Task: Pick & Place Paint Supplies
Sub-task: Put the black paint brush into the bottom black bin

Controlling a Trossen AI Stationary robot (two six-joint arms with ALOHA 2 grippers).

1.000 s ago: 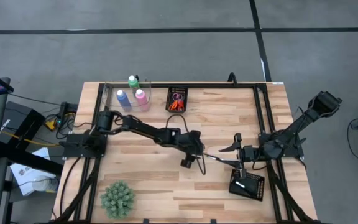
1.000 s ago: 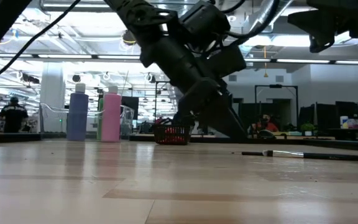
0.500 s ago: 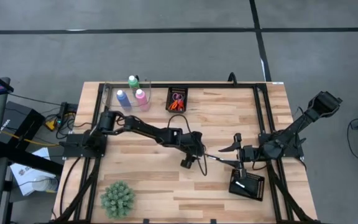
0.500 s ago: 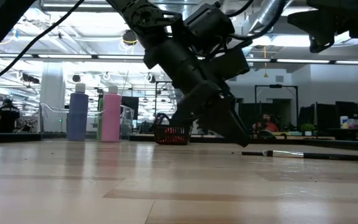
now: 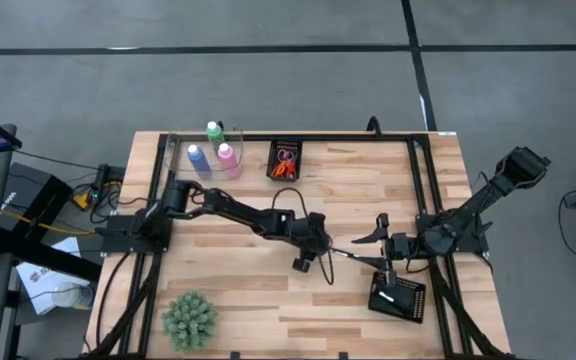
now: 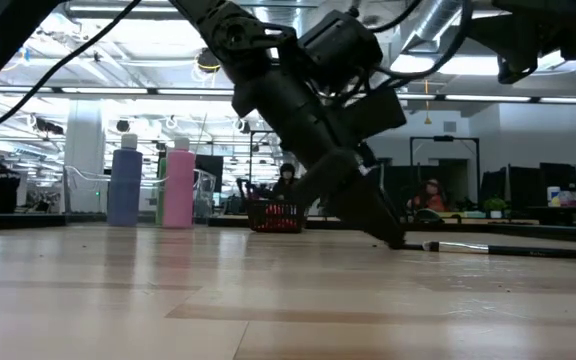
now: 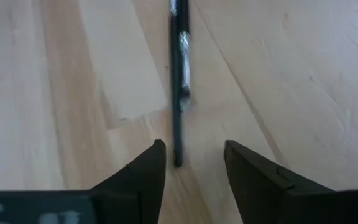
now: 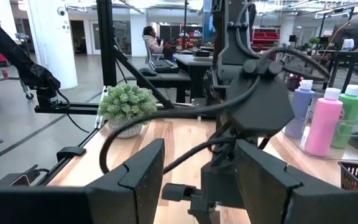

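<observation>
Over the last second the left gripper point(image 7: 191, 163) had dipped, fingers spread and empty, to the brush point(image 7: 178, 81) at the table's four o'clock, poised to grasp.

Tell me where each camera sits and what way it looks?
High view: above, looking straight down; both arms show.
Low view: at tabletop height, looking across; the left gripper reaches the brush.
Left wrist view: looks down past its open fingers at the brush.
Right wrist view: looks across at the left arm.
Low and right wrist share the pink bottle.
</observation>
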